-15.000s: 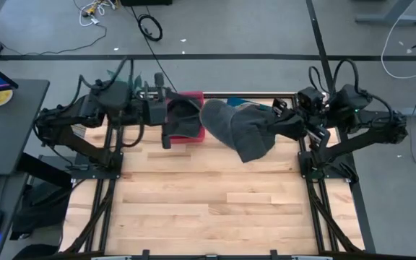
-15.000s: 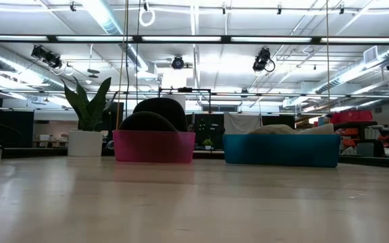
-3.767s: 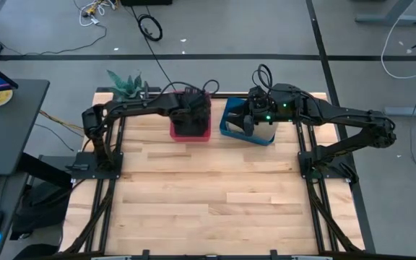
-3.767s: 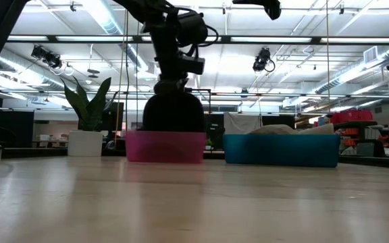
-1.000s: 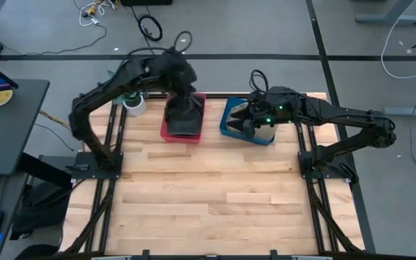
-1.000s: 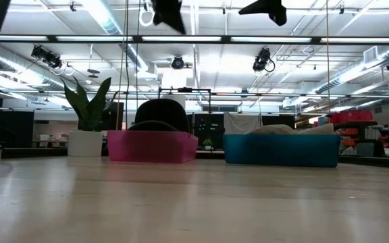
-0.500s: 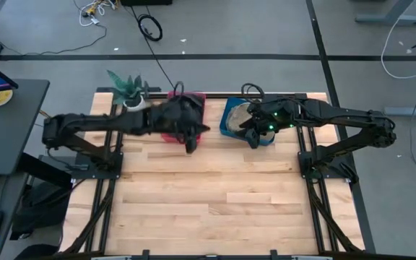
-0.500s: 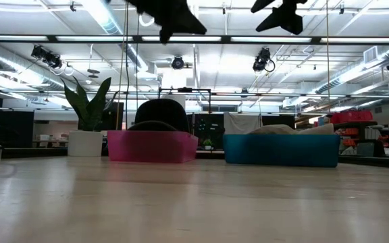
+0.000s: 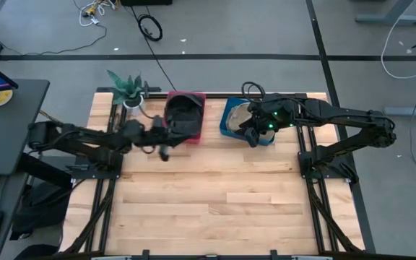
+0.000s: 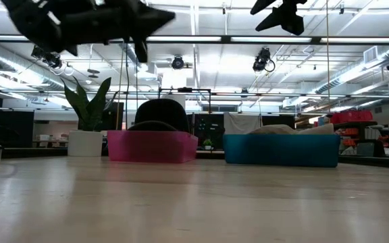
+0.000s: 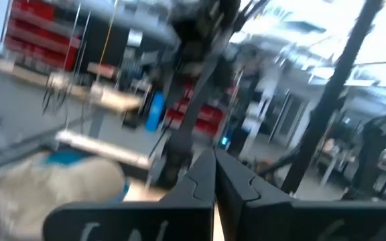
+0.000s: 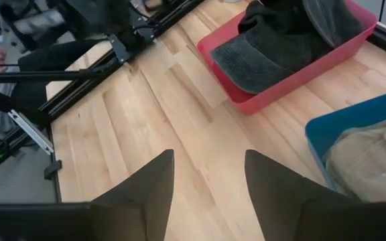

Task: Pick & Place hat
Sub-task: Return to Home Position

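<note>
Bench (image 9: 208,195): pale wood planks; both bins sit along its 12 o'clock edge.
Red bin (image 9: 202,119): at about 11 o'clock on the bench, against the far edge.
Black caps (image 9: 183,114): piled inside the red bin; in the low view the pile rises above the rim as a dark dome.
Blue bin (image 9: 224,123): at about 1 o'clock on the bench, at the red bin's 3 o'clock, with a narrow gap between the two.
Tan cap (image 9: 243,113): lying inside the blue bin, crown up.
Left arm (image 9: 85,139): reaches in from the bench's 9 o'clock edge, raised well above the wood in the low view.
Left jaws: over the red bin's 6 o'clock edge; pressed together, nothing between them.
Right arm (image 9: 338,115): reaches in from the 3 o'clock side.
Right jaws: high above the blue bin's 6 o'clock rim; its fingers (image 12: 146,194) are partly open with only bare bench showing between them.
Plant (image 9: 125,83): in a white pot at the bench's 10 o'clock corner.
</note>
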Robot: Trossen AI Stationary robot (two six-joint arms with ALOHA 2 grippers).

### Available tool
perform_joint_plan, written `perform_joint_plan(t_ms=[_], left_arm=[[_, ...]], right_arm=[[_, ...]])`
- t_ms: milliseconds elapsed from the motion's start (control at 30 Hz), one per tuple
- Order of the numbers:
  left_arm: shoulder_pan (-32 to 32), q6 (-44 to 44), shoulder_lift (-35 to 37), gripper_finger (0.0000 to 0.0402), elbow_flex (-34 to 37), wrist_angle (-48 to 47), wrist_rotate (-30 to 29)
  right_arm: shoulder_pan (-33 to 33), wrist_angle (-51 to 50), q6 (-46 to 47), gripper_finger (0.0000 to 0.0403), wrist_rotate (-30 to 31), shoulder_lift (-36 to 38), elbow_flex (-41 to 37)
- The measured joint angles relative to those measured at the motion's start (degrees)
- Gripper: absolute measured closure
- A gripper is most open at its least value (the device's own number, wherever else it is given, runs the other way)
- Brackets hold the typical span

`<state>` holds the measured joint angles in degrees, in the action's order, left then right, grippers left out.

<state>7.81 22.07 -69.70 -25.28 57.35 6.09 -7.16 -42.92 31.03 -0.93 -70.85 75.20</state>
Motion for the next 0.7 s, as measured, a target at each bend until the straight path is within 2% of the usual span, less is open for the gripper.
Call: perform_joint_plan(t_ms=[300, 700], left_arm=[[0.30, -4.34, 18.94, 0.0399, 7.07, -0.37, -0.02], [1.40, -1.65, 34.02, 0.0399, 18.89, -0.61, -0.98]], right_arm=[[0.00, 0.11, 2.68, 0.0218, 0.07, 0.00, 0.00], [0.00, 0.44, 3.60, 0.0219, 1.97, 0.00, 0.00]])
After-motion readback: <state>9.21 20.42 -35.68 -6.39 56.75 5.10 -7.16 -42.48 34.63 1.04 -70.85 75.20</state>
